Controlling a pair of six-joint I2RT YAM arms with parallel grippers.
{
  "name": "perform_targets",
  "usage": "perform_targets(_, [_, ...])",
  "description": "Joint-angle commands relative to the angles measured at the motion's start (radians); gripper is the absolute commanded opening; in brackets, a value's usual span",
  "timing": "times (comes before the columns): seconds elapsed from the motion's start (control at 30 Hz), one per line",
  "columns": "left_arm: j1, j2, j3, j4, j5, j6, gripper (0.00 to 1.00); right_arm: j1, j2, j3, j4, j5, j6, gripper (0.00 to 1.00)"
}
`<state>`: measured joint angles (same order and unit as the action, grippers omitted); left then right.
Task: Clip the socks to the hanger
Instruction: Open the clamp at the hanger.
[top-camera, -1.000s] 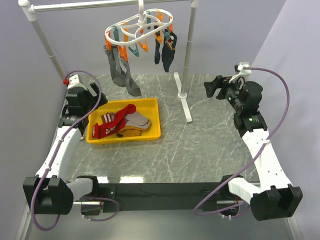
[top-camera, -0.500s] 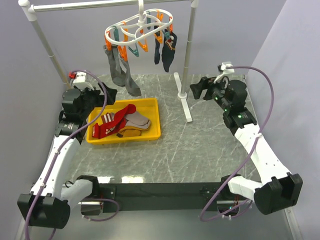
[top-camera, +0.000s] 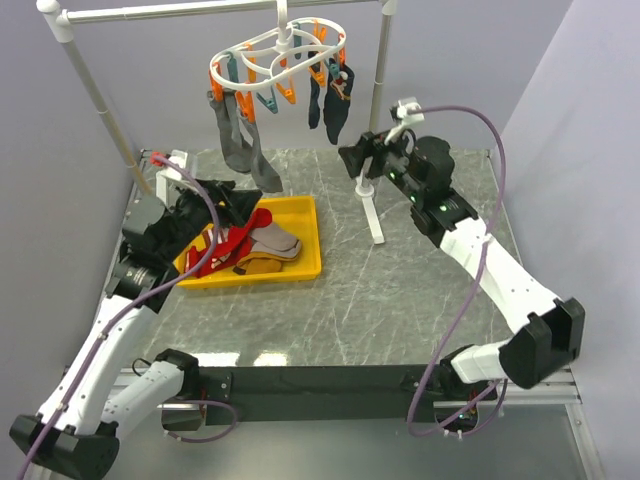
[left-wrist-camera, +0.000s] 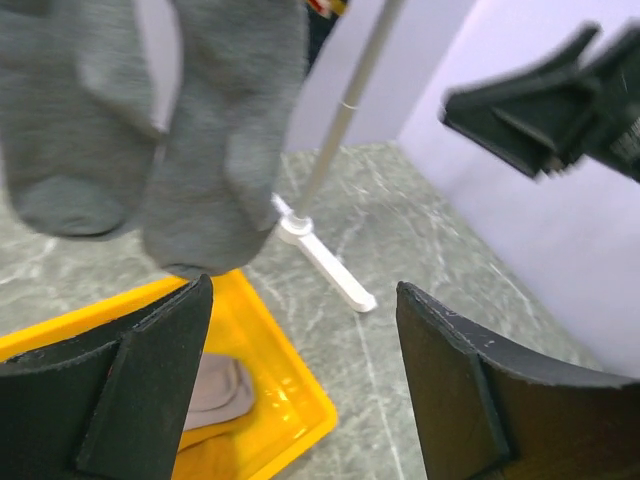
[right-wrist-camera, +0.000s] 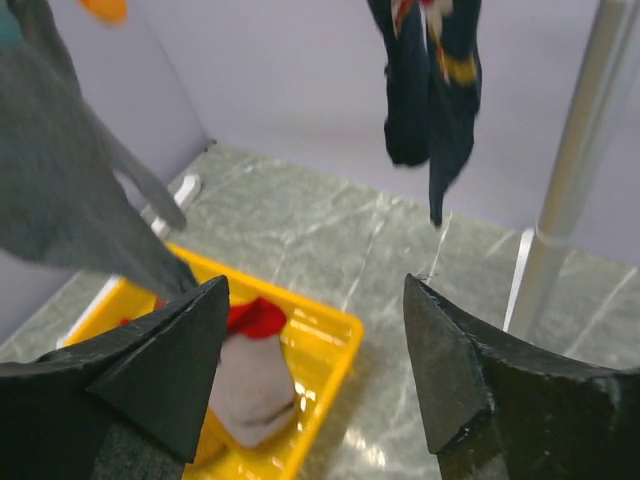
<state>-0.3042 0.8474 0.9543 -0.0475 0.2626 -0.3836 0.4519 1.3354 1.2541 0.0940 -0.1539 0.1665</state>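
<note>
Both arms are hanging empty. The left gripper (left-wrist-camera: 302, 290) is gaping wide above the yellow tray (top-camera: 300, 272), where the loose socks (top-camera: 250, 240) are lying in a heap. The right gripper (right-wrist-camera: 315, 283) is spread wide too, near the stand pole (top-camera: 376, 110). I'm worrying that the heap gives up two socks at once, or that the left arm snags the grey socks (top-camera: 243, 150) dangling from the hanger (top-camera: 262, 52). I'm not seeing any readable writing.
</note>
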Motion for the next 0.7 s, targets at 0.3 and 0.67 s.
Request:
perform_targets(0.3, [-0.139,0.13,0.029,0.308,0.023,-0.204,0.78,0.05,0.2,0.295,0.18,0.034,0.037,0.7])
perform_targets(0.67, [-0.228,0.2,0.044,0.468,-0.232,-0.359,0.75,0.067,0.22,0.334,0.171,0.0,0.033,0.69])
